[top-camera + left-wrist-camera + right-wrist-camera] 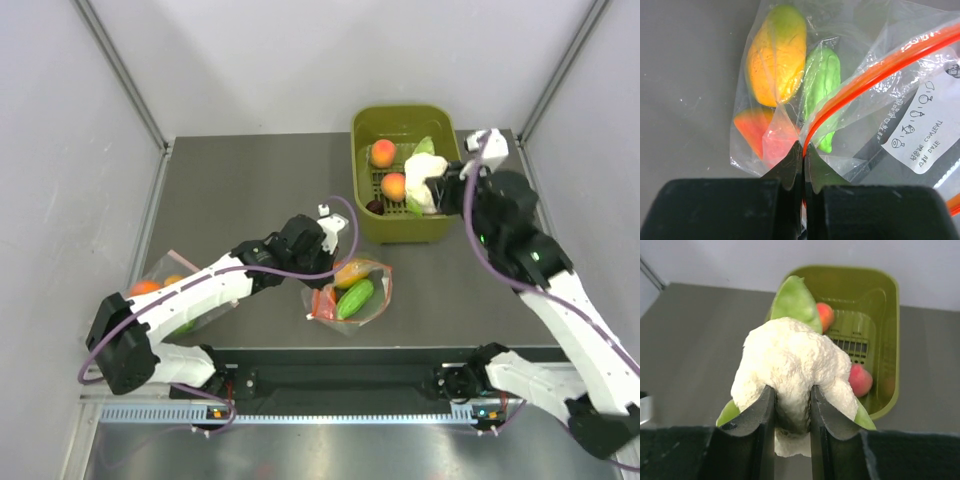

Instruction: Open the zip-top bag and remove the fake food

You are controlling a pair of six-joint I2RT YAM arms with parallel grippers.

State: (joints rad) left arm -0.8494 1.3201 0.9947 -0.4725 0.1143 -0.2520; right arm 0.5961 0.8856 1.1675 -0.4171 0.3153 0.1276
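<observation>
The zip-top bag (352,292) lies at the table's front middle, with its orange-red zip strip (875,72) curving across the left wrist view. Inside it are a yellow-orange piece (776,57), a green oblong piece (821,82) and a glossy red piece (757,131). My left gripper (326,237) (803,152) is shut on the bag's zip strip at the mouth. My right gripper (438,190) (792,395) is shut on the white cauliflower (790,365) (424,180) with green leaves, held over the green basket (437,122).
The green basket (890,315) at the back holds two orange-pink peaches (383,153) (394,186) and a small dark plum (375,207). A second clear bag (165,280) with orange fruit lies at the left edge under my left arm.
</observation>
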